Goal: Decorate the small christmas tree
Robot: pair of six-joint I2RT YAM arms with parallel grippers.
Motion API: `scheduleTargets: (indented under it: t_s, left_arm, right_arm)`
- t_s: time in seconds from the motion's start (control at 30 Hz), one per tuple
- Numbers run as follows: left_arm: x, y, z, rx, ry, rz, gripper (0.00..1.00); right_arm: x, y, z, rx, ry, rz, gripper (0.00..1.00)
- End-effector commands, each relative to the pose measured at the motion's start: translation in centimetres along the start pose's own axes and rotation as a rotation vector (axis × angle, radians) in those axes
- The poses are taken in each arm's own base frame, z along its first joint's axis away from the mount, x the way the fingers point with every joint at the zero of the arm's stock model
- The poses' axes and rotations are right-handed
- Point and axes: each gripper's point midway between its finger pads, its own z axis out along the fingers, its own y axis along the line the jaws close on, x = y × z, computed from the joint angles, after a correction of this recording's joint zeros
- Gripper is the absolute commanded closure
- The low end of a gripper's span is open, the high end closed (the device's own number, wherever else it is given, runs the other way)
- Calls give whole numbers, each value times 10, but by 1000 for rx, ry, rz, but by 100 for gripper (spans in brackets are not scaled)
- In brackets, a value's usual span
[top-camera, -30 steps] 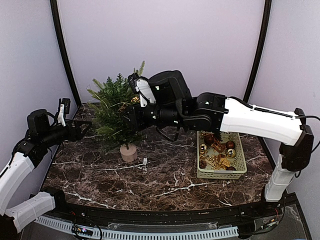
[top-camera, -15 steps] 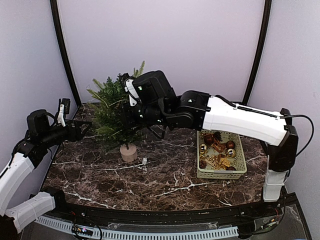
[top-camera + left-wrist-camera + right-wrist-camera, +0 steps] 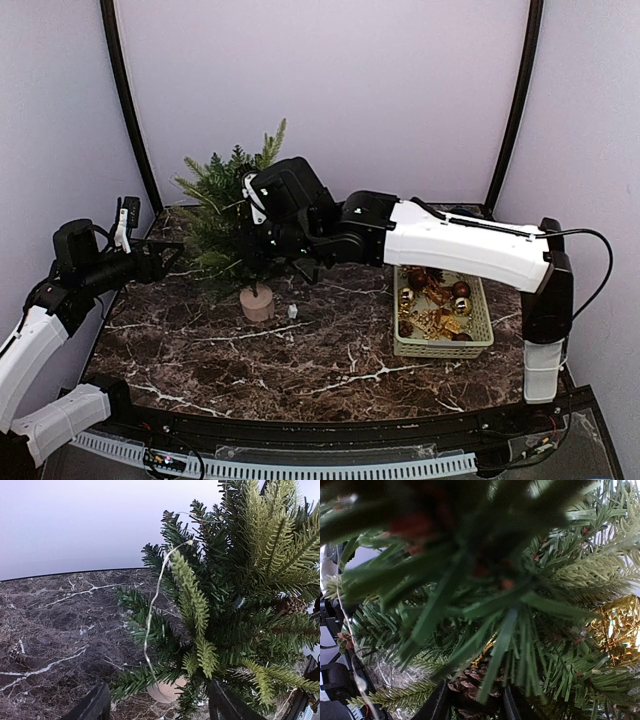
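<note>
The small christmas tree (image 3: 215, 215) stands in its beige pot (image 3: 257, 304) at the back left of the table. My right gripper (image 3: 252, 243) is pushed into the tree's right side. In the right wrist view it (image 3: 472, 700) is part open around a brown pine cone (image 3: 470, 682) with a gold hanging cord, among the needles. A gold foil ornament (image 3: 620, 630) hangs in the branches to the right. My left gripper (image 3: 168, 260) is open and empty just left of the tree. In the left wrist view it (image 3: 160, 707) faces the tree (image 3: 235, 580), the pot (image 3: 165, 692) and a thin wire light string (image 3: 151, 615).
A pale green basket (image 3: 482, 340) with gold and red-brown ornaments stands at the right. A small white piece (image 3: 292, 312) lies on the marble table (image 3: 330, 370) beside the pot. Another pine cone (image 3: 290, 605) sits in the tree's right branches.
My right arm has moved left and lower, pushing the gripper deeper into the tree. The left arm has not moved.
</note>
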Motion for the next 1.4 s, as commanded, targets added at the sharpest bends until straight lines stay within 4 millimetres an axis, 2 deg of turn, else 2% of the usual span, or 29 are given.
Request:
scheduleTargets:
  t_s: [0.0,0.23,0.5,0.77,0.9,1.1,1.23,1.37]
  left_arm:
    - [-4,-3,-1,17,-28,12,30]
    - [-4,-2,-1,13,-29,13,30]
    - [-4,-1,-1,9,-29,14,30]
    - [-4,0,-1,3,-28,14,31]
    - [-5,1,-1,-8,-30,16,30]
    - [-5,5,-2,-30,-35,20,30]
    - [-5,5,-2,-30,-34,22,31]
    - [-5,0,-2,-2,-37,26,31]
  right_arm:
    - [-7,-4,-1,11,-11,15,64]
    - [-17,-1,-16,-21,-31,29,46]
    - [-30,4,-44,-63,-63,39,37]
    - [-36,20,-74,-188,-66,43,29]
    - [-28,30,-94,-291,-40,42,26]
    - [-7,40,-138,-467,-10,53,20]
    - [10,30,-150,-480,13,73,19]
    - [13,6,-160,-430,-11,114,20]
